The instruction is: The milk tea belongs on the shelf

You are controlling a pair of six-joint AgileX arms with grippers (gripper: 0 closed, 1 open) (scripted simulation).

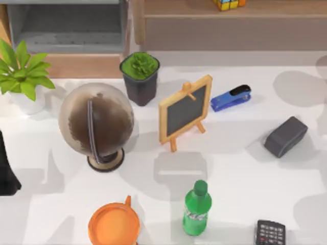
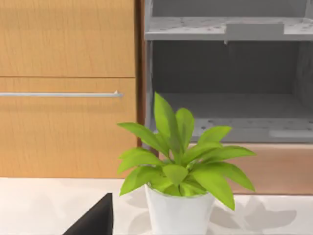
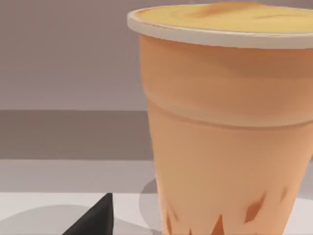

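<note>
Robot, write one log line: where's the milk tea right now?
milk tea: upright on table, far right, by right gripper | shelf: far side | placed: not yet | left arm: left edge

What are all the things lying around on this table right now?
milk tea: one, orange, far right
pot: one, orange, front edge, left of the bottle
bottle: one, green, front centre
globe: one, brown, left
leafy plant: one, white pot, far left
succulent: one, dark pot, back
chalkboard easel: one, wood-framed, centre
stapler: one, blue
eraser: one, grey, right
calculator: one, black, front right
puzzle cube: one, on shelf
left arm: black, left edge
</note>
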